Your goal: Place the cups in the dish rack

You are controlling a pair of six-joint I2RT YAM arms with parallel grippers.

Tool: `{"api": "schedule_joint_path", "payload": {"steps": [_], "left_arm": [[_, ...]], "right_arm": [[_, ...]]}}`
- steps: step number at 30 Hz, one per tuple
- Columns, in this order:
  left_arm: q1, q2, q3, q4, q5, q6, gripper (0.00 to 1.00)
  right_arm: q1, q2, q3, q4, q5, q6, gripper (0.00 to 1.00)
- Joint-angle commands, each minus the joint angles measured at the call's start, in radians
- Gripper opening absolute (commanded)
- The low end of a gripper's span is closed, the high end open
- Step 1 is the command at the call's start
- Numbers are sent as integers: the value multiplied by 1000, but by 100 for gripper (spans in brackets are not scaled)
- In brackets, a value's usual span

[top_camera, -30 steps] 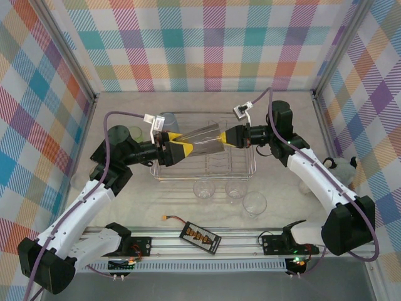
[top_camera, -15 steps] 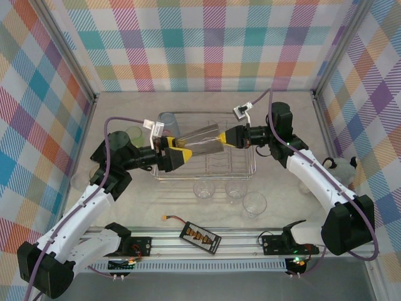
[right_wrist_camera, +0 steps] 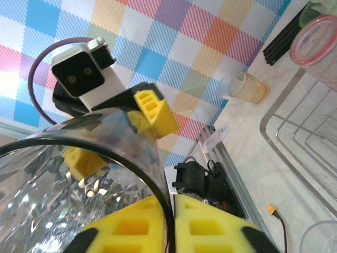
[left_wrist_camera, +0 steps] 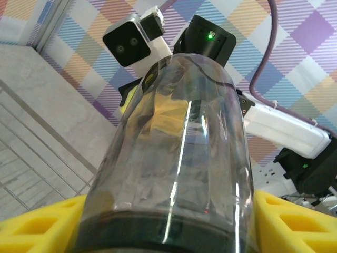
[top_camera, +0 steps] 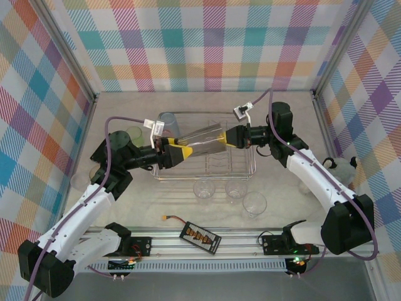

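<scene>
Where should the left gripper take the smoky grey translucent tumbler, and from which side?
At the base end, from the left along its axis: the smoky grey translucent tumbler lies sideways, its rim wall pinched by the right gripper, and its base sits between the fingers of the left gripper.

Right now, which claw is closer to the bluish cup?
Left. The left claw sits just in front of the bluish cup; the right claw is farther off to its right.

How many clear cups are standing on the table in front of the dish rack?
3: the left clear cup just before the dish rack, the middle clear cup right of it, the right clear cup nearer the arms. None looks hidden.
</scene>
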Motion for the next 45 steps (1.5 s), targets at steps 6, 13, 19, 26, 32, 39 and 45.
{"api": "schedule_joint_path", "payload": {"steps": [6, 13, 19, 26, 32, 39, 45], "left_arm": [[2, -10, 90, -245, -192, 143, 22], [1, -7, 247, -723, -508, 240, 16], [-5, 117, 454, -1124, -611, 304, 9], [-61, 236, 556, -1262, -666, 281, 7], [-76, 358, 635, -1336, -777, 178, 4], [-116, 436, 616, -1311, -842, 148, 3], [-117, 492, 605, -1316, -874, 137, 4]], "right_arm": [[-8, 6, 107, -340, 179, -217, 61], [-66, 11, 174, -839, 774, -290, 70], [-83, -162, 66, -755, 930, -257, 71], [-93, -212, 64, -768, 945, -255, 71], [-94, -211, 60, -800, 930, -265, 71], [-94, -228, 68, -816, 922, -272, 71], [-94, -224, 73, -832, 916, -280, 71]]}}
